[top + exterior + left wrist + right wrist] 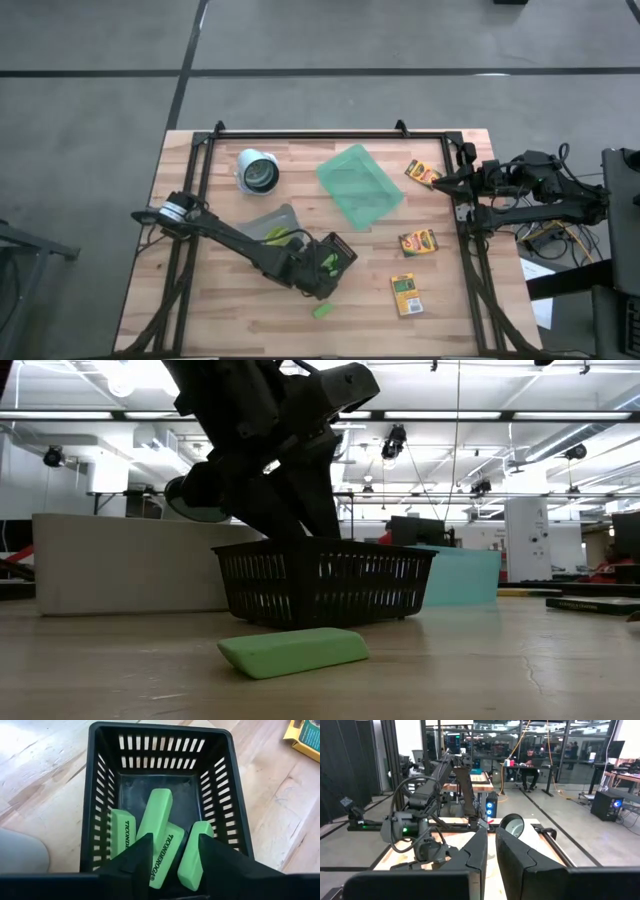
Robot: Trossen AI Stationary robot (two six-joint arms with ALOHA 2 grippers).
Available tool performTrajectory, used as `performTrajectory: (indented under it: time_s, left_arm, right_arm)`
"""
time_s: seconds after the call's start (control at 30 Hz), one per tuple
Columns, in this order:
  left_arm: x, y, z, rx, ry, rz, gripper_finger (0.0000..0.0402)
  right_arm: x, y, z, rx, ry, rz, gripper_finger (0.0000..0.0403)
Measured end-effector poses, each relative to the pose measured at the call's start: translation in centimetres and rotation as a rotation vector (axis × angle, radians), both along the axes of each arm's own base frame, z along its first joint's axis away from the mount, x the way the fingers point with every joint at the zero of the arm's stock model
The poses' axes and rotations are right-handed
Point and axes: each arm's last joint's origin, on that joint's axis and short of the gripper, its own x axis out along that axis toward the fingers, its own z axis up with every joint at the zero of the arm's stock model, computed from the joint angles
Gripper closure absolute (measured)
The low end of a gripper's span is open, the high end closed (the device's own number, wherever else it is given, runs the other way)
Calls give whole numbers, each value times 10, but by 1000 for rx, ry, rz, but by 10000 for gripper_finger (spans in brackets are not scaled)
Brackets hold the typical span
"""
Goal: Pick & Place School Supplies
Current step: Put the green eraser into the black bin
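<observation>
Basket (100,795): black, slotted walls; my left gripper (170,851) hangs just above its open top, with four green sticks lying inside.
Sticks: four in the basket (154,817), leaning across one another, two of them lettered; a fifth (322,311) lies loose on the table just in front of the basket.
Left fingers (137,857): parted, with a gap between them, holding nothing; the sticks lie below them.
Crayon boxes: three, all on the right half of the table, one (422,173) by the far edge, one (417,242) in the middle, one (406,295) nearer the front.
Tray (360,186): one, translucent green, mid-table, between the cup and the crayon boxes.
Cup (258,170): one, white, on its side at the far left.
Bin (268,222): one, clear, just beside the basket, yellow-green tools in it; I cannot count them.
Right gripper (442,183): off at the table's right edge, my fingers there nearly together, gripping nothing.
</observation>
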Motion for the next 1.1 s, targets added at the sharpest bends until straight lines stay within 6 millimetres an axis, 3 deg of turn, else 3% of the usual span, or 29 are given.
performTrajectory:
  time_s: [0.3, 0.57, 0.77, 0.97, 1.1]
  left_arm:
    - [-1, 0, 5, 34, 8, -68, 231]
    - [-11, 4, 47, 59, -62, -168, 231]
    - [-24, 6, 80, -17, -142, -192, 231]
    - [-35, 5, 98, -96, -203, -146, 231]
    - [-42, 0, 98, -174, -197, -31, 231]
  right_arm:
    - [0, 0, 0, 0, 0, 0, 367]
    - [0, 0, 0, 0, 0, 0, 367]
    - [0, 0, 0, 0, 0, 0, 367]
    - [0, 0, 0, 0, 0, 0, 367]
    - [0, 0, 0, 0, 0, 0, 367]
